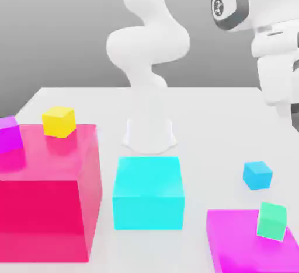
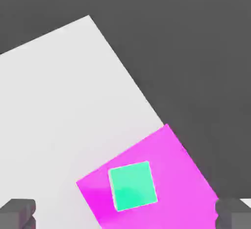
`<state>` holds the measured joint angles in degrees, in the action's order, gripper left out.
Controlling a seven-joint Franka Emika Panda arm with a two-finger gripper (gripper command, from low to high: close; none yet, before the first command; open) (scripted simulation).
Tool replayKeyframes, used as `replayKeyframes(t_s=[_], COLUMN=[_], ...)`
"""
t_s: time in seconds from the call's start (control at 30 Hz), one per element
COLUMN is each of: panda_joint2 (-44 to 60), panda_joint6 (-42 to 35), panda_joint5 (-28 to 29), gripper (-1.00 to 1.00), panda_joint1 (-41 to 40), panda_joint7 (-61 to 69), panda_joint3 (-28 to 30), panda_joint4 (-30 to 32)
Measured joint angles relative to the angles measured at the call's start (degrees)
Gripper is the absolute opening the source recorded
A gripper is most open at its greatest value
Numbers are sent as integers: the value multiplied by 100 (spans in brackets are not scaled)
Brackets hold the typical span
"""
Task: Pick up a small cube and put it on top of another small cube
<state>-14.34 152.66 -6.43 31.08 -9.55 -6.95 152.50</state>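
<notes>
Item 1, gripper (image 2: 125, 214): fingers standing wide apart, holding nothing. In the hand view the two dark fingertips (image 2: 18, 212) are showing at opposite edges with open air between them. The hand is hanging high above the white table (image 1: 210, 126), at the exterior view's right.

Item 2, small cube (image 1: 257, 174): sky-blue, sitting flat on the table, touching nothing. It is lying well below the hand and apart from the spot straight under the fingers. Being a cube, it is offering no long axis; any pair of opposite faces looks usable.

Item 3, mint-green cube (image 2: 132, 184): resting on the magenta block (image 2: 171, 159), almost directly beneath the open fingers. In the exterior view it is sitting just beside the sky-blue one, nearer the camera.

Item 4, other stock: large cyan block (image 1: 148, 193); large red block (image 1: 49, 190) carrying a yellow cube (image 1: 59, 121) and a small magenta cube (image 1: 10, 133); all lying well away from the hand, toward the exterior view's left.

Judgement: the hand appears to be aiming over the green cube, not the blue one; a sideways shift toward the blue cube and then a long descent seem needed before any closing.
</notes>
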Motion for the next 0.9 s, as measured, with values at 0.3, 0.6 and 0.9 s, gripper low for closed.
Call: replayKeyframes(t_s=[0.3,0.6,0.9], panda_joint2=[1381,2930,2424], panda_joint6=[942,2182,1763], panda_joint5=[580,1695,1382], gripper=[0,-100,-100], panda_joint1=[1029,1701,1509], panda_joint7=[937,247,490], panda_joint3=[-649,296,28], panda_joint4=[886,713,806])
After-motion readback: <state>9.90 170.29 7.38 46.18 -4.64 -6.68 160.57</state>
